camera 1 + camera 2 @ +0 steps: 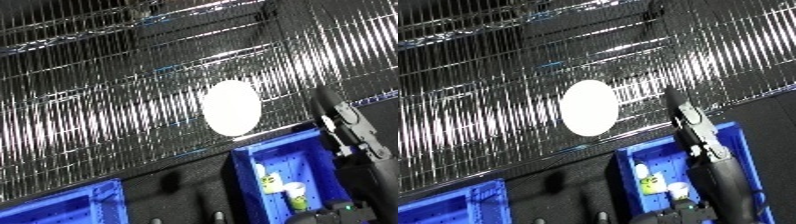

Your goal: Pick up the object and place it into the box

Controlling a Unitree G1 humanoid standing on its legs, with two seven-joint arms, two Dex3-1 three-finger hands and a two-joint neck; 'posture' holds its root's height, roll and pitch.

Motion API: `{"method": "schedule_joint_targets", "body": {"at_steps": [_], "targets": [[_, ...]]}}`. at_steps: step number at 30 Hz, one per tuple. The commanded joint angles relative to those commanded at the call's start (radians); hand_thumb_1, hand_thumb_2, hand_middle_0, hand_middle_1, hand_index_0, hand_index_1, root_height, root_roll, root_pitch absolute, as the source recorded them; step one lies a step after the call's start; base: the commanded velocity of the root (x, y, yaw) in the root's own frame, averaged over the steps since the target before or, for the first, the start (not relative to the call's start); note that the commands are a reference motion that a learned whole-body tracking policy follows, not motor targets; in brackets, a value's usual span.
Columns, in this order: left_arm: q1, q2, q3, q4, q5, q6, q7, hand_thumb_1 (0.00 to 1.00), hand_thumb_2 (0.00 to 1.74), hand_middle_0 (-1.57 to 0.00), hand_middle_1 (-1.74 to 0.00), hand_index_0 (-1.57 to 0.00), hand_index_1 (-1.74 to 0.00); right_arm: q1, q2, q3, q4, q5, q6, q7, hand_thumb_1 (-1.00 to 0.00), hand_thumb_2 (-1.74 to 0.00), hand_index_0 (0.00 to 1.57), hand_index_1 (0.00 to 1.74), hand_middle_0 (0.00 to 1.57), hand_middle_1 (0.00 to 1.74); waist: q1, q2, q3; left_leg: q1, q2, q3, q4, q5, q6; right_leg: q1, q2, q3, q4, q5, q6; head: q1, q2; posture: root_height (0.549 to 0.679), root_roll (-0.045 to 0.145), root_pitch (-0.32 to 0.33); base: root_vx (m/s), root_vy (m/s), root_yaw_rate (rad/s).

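A white round object (pixel 232 108) lies on the wire shelf (pixel 107 100), near the shelf's front edge. My right hand (pixel 696 130) reaches up from the lower right, seen edge-on, with its black fingers straight. Its fingertips (pixel 323 96) stop just right of the white object and are apart from it. It holds nothing. Below the shelf edge stands a blue bin (pixel 244 170), directly under the hand, with small white and yellow-green items (pixel 286 189) inside. My left hand shows in neither view.
A second blue bin (pixel 84 205) sits at the lower left. A dark surface (pixel 178 185) lies between the two bins. More wire shelving (pixel 178 20) runs across the top of the view.
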Motion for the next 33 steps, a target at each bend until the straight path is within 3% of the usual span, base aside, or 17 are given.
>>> {"method": "schedule_joint_targets", "body": {"at_steps": [9,17,33], "targets": [[0.002,0.000,-0.010,-0.035,0.005,0.024,0.008,0.00,0.00,0.00,0.00,0.00,0.00,-0.102,0.005,0.047,0.089,-0.023,0.063,-0.011,0.00,0.00,0.00,0.00,0.00,0.00,0.025,0.013,0.000,-0.022,-0.010,-0.011,0.021,-0.003,0.0016,-0.019,-0.0106,-0.011,0.028,-0.009,-0.0109,0.071,-0.003,0.654,0.051,0.106,0.027,0.003,0.070],[0.011,-0.006,-0.032,-0.062,0.005,0.035,0.022,0.00,0.00,0.00,0.00,0.00,0.00,-0.191,-0.004,0.080,0.223,0.000,0.097,-0.011,0.00,0.00,0.00,0.00,0.00,0.00,0.045,0.029,0.000,-0.041,-0.018,-0.016,0.046,-0.013,0.0056,-0.037,-0.0172,-0.016,0.058,-0.018,-0.0235,0.136,-0.008,0.652,0.058,0.106,0.032,0.019,0.035],[0.021,-0.013,-0.074,-0.121,-0.007,0.055,0.037,0.00,0.00,0.00,0.00,0.00,0.00,-0.322,-0.013,0.135,0.418,0.008,0.127,0.000,0.00,0.00,0.00,0.00,0.00,0.00,0.077,0.059,0.000,-0.072,-0.033,-0.024,0.050,-0.006,0.0066,-0.076,-0.0243,-0.020,0.084,-0.023,-0.0338,0.200,0.009,0.650,0.068,0.122,0.029,0.016,0.042]]}}
